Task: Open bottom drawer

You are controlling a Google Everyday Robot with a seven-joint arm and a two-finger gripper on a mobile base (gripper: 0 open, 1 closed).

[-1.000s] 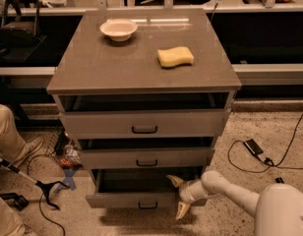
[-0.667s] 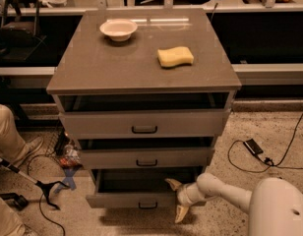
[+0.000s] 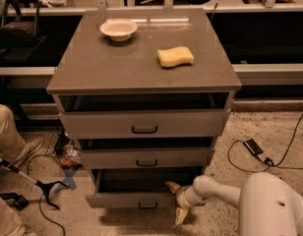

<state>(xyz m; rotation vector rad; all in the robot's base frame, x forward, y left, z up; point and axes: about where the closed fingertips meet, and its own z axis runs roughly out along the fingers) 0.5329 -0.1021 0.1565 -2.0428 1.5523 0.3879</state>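
Gripper (image 3: 176, 201) is sitting at the right end of the bottom drawer (image 3: 132, 199), the lowest in the cabinet, with fingers spread above and below the front's edge. The front is running left-right, its black handle (image 3: 148, 205) lying just left of the gripper. Pull direction is looking to be straight out, toward the camera.
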